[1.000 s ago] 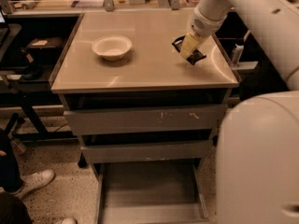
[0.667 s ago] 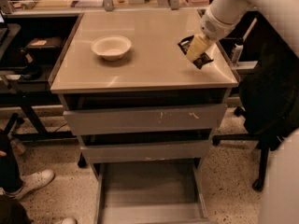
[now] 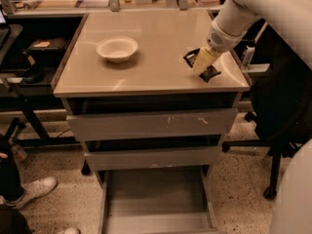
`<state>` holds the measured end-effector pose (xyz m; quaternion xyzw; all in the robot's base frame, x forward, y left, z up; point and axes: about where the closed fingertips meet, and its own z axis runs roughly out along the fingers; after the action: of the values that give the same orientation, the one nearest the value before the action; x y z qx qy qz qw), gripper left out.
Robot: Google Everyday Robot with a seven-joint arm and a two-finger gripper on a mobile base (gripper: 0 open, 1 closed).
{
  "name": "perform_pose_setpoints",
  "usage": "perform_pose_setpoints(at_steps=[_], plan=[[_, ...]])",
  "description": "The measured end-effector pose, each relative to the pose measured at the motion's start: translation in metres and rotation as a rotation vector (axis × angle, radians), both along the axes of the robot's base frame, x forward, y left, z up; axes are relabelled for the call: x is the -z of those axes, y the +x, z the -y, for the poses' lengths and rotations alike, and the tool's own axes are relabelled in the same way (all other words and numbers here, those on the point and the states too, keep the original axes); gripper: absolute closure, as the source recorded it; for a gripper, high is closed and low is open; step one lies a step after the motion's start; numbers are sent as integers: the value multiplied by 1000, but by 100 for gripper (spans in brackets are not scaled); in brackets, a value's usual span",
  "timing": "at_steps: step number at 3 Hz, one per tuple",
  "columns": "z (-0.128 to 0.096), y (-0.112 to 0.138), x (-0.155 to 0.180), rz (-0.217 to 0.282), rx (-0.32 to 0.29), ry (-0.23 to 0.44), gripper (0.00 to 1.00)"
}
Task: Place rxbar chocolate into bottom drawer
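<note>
The rxbar chocolate (image 3: 209, 72), a small black-wrapped bar, is at the right part of the tan cabinet top (image 3: 156, 52). My gripper (image 3: 201, 65) comes down from the upper right, its pale fingers over the bar's middle, with black wrapper ends showing on both sides. The bottom drawer (image 3: 157, 201) is pulled out toward the camera below the two wider grey drawers, and its shallow tray shows nothing inside.
A white bowl (image 3: 117, 48) sits on the left part of the top. A black office chair (image 3: 278, 111) stands to the right of the cabinet. A dark shelf unit (image 3: 29, 57) is on the left, and a person's shoe (image 3: 34, 189) is on the floor.
My arm has shifted right and the large white arm body has mostly left the lower right of the view. The gripper and bar have moved a little toward the front edge of the top.
</note>
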<state>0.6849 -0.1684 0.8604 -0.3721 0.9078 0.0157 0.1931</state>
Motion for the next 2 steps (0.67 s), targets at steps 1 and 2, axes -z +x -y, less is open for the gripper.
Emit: perform_pose_setpoints(at_steps=[1, 2], plan=[[0, -26, 1, -15, -21, -13, 100], [4, -81, 2, -32, 0, -18, 100]])
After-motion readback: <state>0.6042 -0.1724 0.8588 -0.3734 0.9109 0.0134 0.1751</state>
